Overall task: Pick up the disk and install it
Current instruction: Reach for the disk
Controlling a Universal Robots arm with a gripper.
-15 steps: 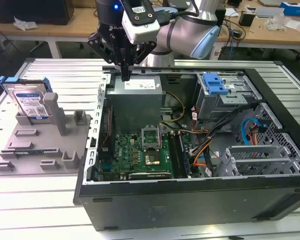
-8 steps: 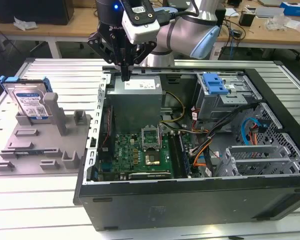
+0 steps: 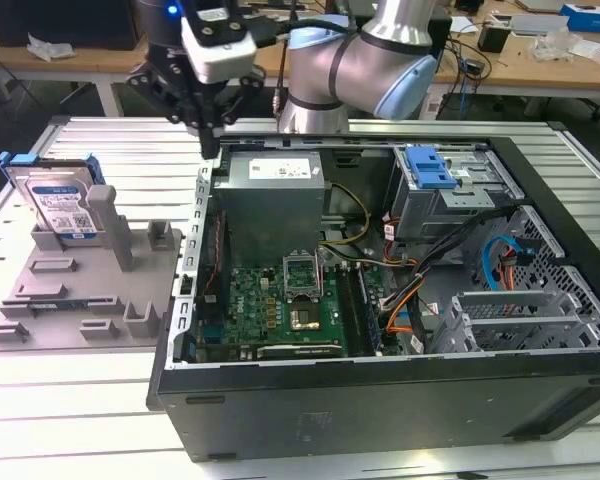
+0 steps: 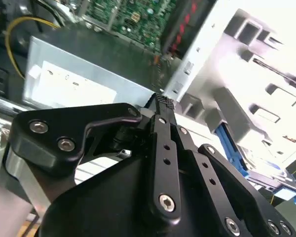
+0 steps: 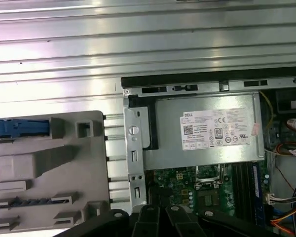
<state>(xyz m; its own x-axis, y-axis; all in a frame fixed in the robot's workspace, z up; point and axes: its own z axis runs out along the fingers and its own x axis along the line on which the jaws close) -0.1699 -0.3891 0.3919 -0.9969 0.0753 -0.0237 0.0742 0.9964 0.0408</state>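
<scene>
The disk (image 3: 58, 203) is stood upright in a grey holder (image 3: 80, 300) at the exterior view's left, its edges exposed for grasping. The gripper (image 3: 210, 138), pinched together and empty, is held above the case (image 3: 380, 410) corner.

- I see my arm (image 3: 380, 60) as silver tubes with pale-blue joint caps.
- A white box (image 3: 218, 45) sits at its wrist, black cables (image 3: 280, 28) trailing off.
- My gripper (image 4: 165, 102) is matte black linkages dotted with silver screws (image 4: 166, 202).

A slatted aluminium table (image 3: 70, 420) spans the foreground; cluttered wooden workbenches (image 3: 540, 75) stand at 12 and 1 o'clock.
</scene>
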